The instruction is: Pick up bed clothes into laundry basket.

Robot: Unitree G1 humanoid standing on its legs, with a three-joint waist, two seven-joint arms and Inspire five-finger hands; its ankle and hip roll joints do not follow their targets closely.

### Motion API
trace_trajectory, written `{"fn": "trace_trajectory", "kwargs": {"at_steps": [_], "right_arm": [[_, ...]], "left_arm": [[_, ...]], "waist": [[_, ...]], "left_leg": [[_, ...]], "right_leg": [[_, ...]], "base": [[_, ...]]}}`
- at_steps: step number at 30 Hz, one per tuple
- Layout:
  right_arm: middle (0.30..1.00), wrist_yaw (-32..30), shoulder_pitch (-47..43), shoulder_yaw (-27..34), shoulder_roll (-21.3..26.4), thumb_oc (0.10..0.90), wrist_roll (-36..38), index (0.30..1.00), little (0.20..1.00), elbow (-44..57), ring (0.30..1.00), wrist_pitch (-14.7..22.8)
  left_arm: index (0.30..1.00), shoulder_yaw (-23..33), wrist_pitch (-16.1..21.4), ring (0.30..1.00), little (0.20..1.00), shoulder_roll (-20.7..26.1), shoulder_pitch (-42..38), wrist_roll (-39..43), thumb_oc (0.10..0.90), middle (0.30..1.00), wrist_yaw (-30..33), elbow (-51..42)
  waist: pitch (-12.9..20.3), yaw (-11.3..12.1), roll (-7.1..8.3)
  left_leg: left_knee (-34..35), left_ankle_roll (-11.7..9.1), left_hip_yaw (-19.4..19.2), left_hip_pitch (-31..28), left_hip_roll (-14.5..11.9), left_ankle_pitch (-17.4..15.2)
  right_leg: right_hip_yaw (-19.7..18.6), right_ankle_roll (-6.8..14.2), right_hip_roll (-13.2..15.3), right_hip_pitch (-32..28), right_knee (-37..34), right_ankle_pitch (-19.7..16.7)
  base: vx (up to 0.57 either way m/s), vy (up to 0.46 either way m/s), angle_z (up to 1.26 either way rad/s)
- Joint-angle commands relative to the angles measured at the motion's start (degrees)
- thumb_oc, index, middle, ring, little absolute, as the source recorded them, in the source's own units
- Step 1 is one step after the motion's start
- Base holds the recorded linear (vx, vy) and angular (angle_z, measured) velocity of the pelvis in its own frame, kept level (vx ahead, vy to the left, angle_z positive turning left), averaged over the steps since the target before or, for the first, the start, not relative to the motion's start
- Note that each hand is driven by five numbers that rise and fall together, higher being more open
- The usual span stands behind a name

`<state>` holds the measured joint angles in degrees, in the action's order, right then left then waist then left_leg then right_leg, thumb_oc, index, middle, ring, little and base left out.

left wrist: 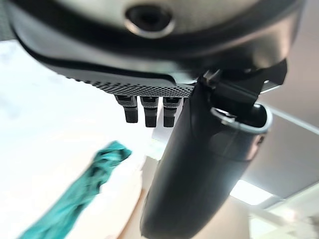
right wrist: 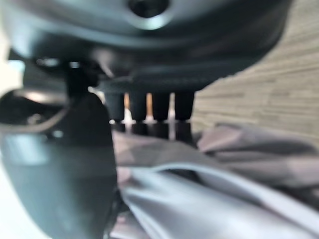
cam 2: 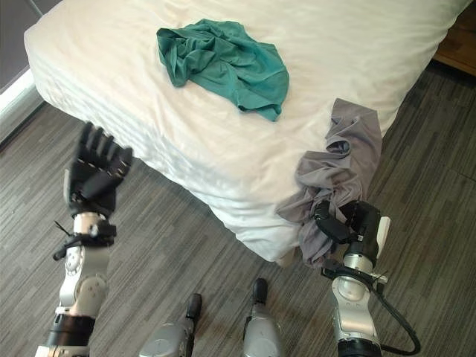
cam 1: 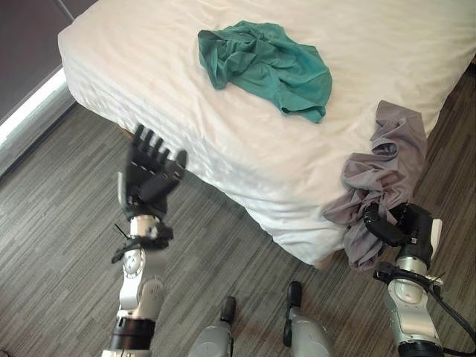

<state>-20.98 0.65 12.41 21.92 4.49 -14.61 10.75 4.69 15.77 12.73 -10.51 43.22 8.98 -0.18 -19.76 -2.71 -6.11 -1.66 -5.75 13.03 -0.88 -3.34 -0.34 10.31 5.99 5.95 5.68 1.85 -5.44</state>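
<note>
A crumpled green garment [cam 1: 268, 63] lies on top of the white bed [cam 1: 134, 52], also seen as a green strip [left wrist: 84, 194] in the left wrist view. A grey garment [cam 1: 387, 167] hangs over the bed's near right corner, down toward the floor. My right hand [cam 1: 398, 225] is at that corner with its fingers [right wrist: 149, 112] curled into the grey cloth [right wrist: 214, 199], gripping its lower folds. My left hand [cam 1: 152, 172] is raised in front of the bed's left side, open with fingers spread, holding nothing and apart from the bedding.
The bed's corner juts toward me between the two arms. Grey wood-grain floor [cam 1: 67, 223] surrounds it. A dark wall with a pale baseboard [cam 1: 30, 104] runs along the far left. A wooden piece [cam 2: 457, 44] stands at the far right.
</note>
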Motion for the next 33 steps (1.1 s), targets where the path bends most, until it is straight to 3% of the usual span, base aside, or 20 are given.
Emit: {"fn": "trace_trajectory", "kwargs": {"at_steps": [1,2,5,8,9,15,17,19,21,23,24,26,27,28,29,30,31,32,33], "right_arm": [[0.300,-1.1,1.7,3.7,4.7,0.400,-2.1,0.300,0.300,8.1,0.300,5.9],[0.300,-1.2,2.4,5.2,5.1,0.400,-1.8,0.300,0.300,8.8,0.300,5.7],[0.300,-1.8,1.3,5.3,5.2,0.400,-1.2,0.300,0.300,8.0,0.300,5.4],[0.300,-1.6,0.7,5.3,5.6,0.400,-0.1,0.300,0.300,7.4,0.300,4.9],[0.300,-2.2,0.3,5.1,6.2,0.400,0.7,0.300,0.300,7.0,0.300,4.9],[0.300,-3.9,-2.5,2.8,5.6,0.400,1.8,0.300,0.300,7.9,0.300,5.0],[0.300,-4.2,-4.7,1.1,5.8,0.400,1.8,0.300,0.300,7.6,0.300,5.1],[0.300,-3.3,-4.5,0.6,4.5,0.400,3.0,0.300,0.300,9.3,0.300,5.4],[0.300,-3.2,-4.9,0.0,3.3,0.400,3.5,0.300,0.300,8.3,0.300,5.2],[0.300,0.1,-4.3,-1.5,-1.0,0.400,9.7,0.300,0.300,10.8,0.300,7.1],[0.300,0.1,-4.3,-1.5,-1.0,0.400,9.8,0.300,0.300,10.8,0.300,7.1],[0.300,1.3,-3.4,-2.9,-1.7,0.400,9.6,0.300,0.300,10.9,0.300,6.1],[0.300,2.2,-3.2,-4.2,-1.8,0.400,9.7,0.300,0.300,10.8,0.300,6.1],[0.300,4.6,-1.6,-5.2,-1.1,0.400,10.6,0.300,0.300,9.6,0.300,5.6],[0.300,5.3,-1.1,-5.1,-0.5,0.400,11.1,0.300,0.300,9.3,0.300,5.7],[0.300,5.4,-1.2,-5.1,-0.6,0.400,11.2,0.300,0.300,9.2,0.300,5.7],[0.300,6.1,-1.1,-4.7,0.3,0.400,11.8,0.300,0.300,8.3,0.300,6.5],[0.300,6.6,0.6,-4.0,0.4,0.400,12.2,0.300,0.300,7.6,0.300,6.4],[0.300,6.6,0.5,-3.9,0.2,0.400,12.2,0.300,0.300,7.6,0.300,6.4]], "left_arm": [[0.900,-0.1,7.8,0.900,0.900,7.1,-5.0,-2.6,0.800,0.900,0.0,-2.1],[0.900,-1.5,6.6,0.900,0.900,8.4,-6.7,-3.6,0.800,0.900,0.5,-1.5],[0.900,-3.4,5.2,0.900,0.900,9.8,-8.0,-4.7,0.800,0.900,0.2,-1.2],[0.900,-6.6,3.9,0.900,0.900,10.8,-10.3,-5.3,0.800,0.900,-1.0,-0.4],[0.900,-9.2,3.4,0.900,0.900,11.5,-13.8,-4.9,0.800,0.900,-1.2,0.5],[0.900,-15.4,2.7,0.900,0.900,15.3,-25.0,-6.2,0.800,0.900,0.0,5.0],[0.900,-17.5,3.6,0.900,0.900,20.5,-32.0,-9.9,0.800,0.900,2.1,7.5],[0.900,-19.9,4.4,0.900,0.900,20.3,-39.7,-9.5,0.800,0.900,5.0,11.1],[0.900,-21.2,5.0,0.900,0.900,21.9,-44.3,-12.0,0.800,0.900,7.5,13.9],[0.900,-21.6,4.4,0.900,0.900,24.2,-46.4,-12.8,0.800,0.900,8.1,14.1],[0.900,-21.6,4.3,0.900,0.900,24.2,-46.5,-12.8,0.800,0.900,8.1,14.2],[0.900,-22.1,2.7,0.900,0.900,27.1,-48.2,-16.0,0.800,0.900,8.0,15.6],[0.900,-22.3,1.9,0.900,0.900,28.9,-49.1,-18.0,0.800,0.900,8.7,16.9],[0.900,-22.3,0.7,0.900,0.900,32.2,-50.0,-20.8,0.800,0.900,8.6,19.2],[0.900,-23.1,-0.4,0.900,0.900,34.6,-51.2,-23.1,0.800,0.900,8.2,21.2],[0.900,-23.4,-0.4,0.900,0.900,34.6,-51.6,-23.1,0.800,0.900,8.2,21.5],[0.900,-26.0,-2.4,0.900,0.900,38.4,-54.7,-28.8,0.800,0.900,8.2,25.6],[0.900,-28.0,-4.4,0.900,0.900,42.2,-57.5,-31.9,0.800,0.900,7.7,31.9],[0.900,-28.4,-4.3,0.900,0.900,42.2,-58.0,-32.0,0.800,0.900,7.7,32.4]], "waist": [[8.2,-1.5,4.78],[8.3,-2.5,4.50],[8.7,-2.9,4.32],[9.9,-4.1,4.03],[10.1,-4.6,3.56],[9.6,-5.3,2.28],[9.7,-4.9,2.09],[10.0,-5.9,3.35],[10.1,-5.7,4.57],[8.3,-6.0,4.37],[8.4,-5.8,4.55],[7.2,-5.8,4.26],[6.8,-6.2,4.24],[6.4,-7.0,4.70],[6.3,-7.2,4.67],[6.3,-7.1,4.71],[5.7,-6.9,5.40],[5.8,-6.6,5.75],[5.8,-6.6,5.90]], "left_leg": [[-8.9,-4.0,-5.5,3.0,-1.8,4.5],[-9.6,-4.2,-5.8,3.5,-3.3,6.8],[-8.2,-3.5,-5.2,3.7,-3.9,5.6],[-4.7,-2.8,-6.3,5.1,-7.0,5.2],[-2.8,-3.0,-6.7,6.6,-9.3,7.2],[0.2,-4.9,-5.4,7.2,-12.3,9.7],[0.1,-5.0,-3.3,7.1,-10.9,8.4],[-1.6,-4.7,-5.9,7.3,-9.2,5.6],[-3.7,-2.6,-8.0,7.5,-5.6,2.9],[-3.4,0.3,-10.2,6.4,-3.7,1.5],[-3.2,0.3,-10.4,6.1,-3.6,0.9],[-2.3,1.8,-11.4,4.1,-2.6,0.1],[-1.8,2.6,-12.3,2.9,-2.0,0.1],[-0.2,3.9,-13.4,0.0,-0.6,-1.7],[0.1,4.3,-14.0,-0.3,-0.2,-1.6],[0.2,4.3,-14.1,-0.5,-0.3,-1.8],[-0.1,4.6,-14.6,-0.6,0.6,-2.5],[-0.5,4.4,-15.2,-0.4,1.1,-2.8],[-0.6,4.5,-15.2,-0.5,1.2,-2.8]], "right_leg": [[-6.5,-1.2,-0.7,-7.6,3.9,10.5],[-7.7,-1.2,-1.0,-8.3,3.8,10.7],[-10.1,-0.9,-1.1,-8.2,3.7,10.9],[-13.2,0.2,-0.6,-8.6,3.3,11.2],[-14.9,1.0,0.1,-9.3,3.6,12.2],[-19.4,3.4,2.6,-10.8,2.9,13.5],[-20.8,4.9,4.4,-10.7,3.1,13.5],[-20.8,6.3,7.4,-11.0,3.3,12.5],[-21.1,7.8,10.8,-8.9,5.3,8.0],[-21.5,6.6,11.4,-2.3,16.1,0.6],[-21.7,6.5,11.4,-2.1,16.8,1.4],[-18.8,5.2,12.3,0.8,21.9,-0.5],[-17.5,5.1,11.5,2.0,22.4,-0.6],[-15.9,5.0,5.9,4.9,21.4,3.6],[-14.9,4.9,3.5,6.1,20.2,4.1],[-14.9,4.9,3.3,6.1,20.3,4.4],[-12.1,4.6,2.1,6.3,17.3,5.3],[-9.5,5.1,5.2,4.5,13.2,4.4],[-9.4,5.1,5.2,4.3,12.9,4.3]], "base": [[0.10,0.038,-0.12],[0.05,0.041,-0.12],[0.09,0.064,-0.42],[0.21,0.172,-0.60],[0.23,0.214,-0.40],[0.17,0.252,-0.74],[0.14,0.329,-0.41],[0.13,0.360,0.01],[0.14,0.382,0.13],[0.14,0.461,-0.26],[0.12,0.430,-0.23],[0.07,0.349,-0.55],[0.17,0.498,-0.61],[0.16,0.468,-0.54],[0.17,0.305,-0.75],[0.06,0.139,-0.90],[0.08,0.113,-1.00],[0.07,0.123,-0.71],[0.09,0.050,-0.38]]}}
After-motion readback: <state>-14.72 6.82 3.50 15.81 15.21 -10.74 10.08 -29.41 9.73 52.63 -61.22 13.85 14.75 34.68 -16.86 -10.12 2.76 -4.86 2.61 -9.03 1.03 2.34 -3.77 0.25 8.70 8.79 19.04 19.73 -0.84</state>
